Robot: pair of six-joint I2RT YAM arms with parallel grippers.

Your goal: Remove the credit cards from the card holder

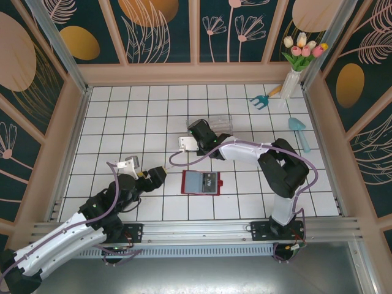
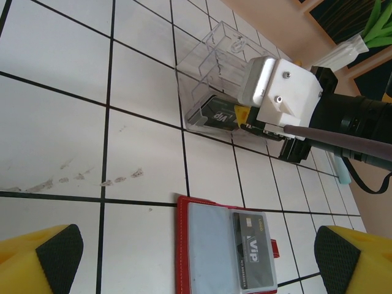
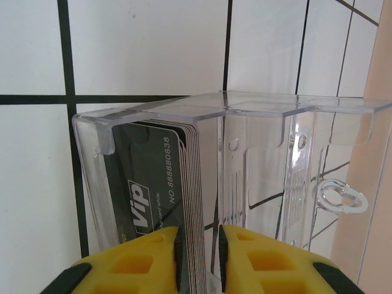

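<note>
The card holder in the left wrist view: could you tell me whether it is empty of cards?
No, a dark VIP card lies in the open card holder's pocket.

The left arm [image 1: 67,229] and right arm [image 1: 242,150] have white shells and black joints. A purple-grey cable [image 2: 343,142] passes a white wrist block [image 2: 285,92] with two screws [image 2: 285,74]. The fingers [image 3: 128,266] are yellow with black pads [image 2: 58,248].

A white tiled worktop [image 1: 122,122] with dark grid lines carries a clear tray [image 1: 220,121] near the middle, lying on its side with three compartments. Towards the far right corner lie a blue rake [image 1: 264,99] and, nearer, a teal trowel [image 1: 300,130], apart. A white vase [image 1: 291,84] of tulips [image 1: 304,46] stands in that corner. Dark floral panels [image 1: 159,30] wall it in.
</note>
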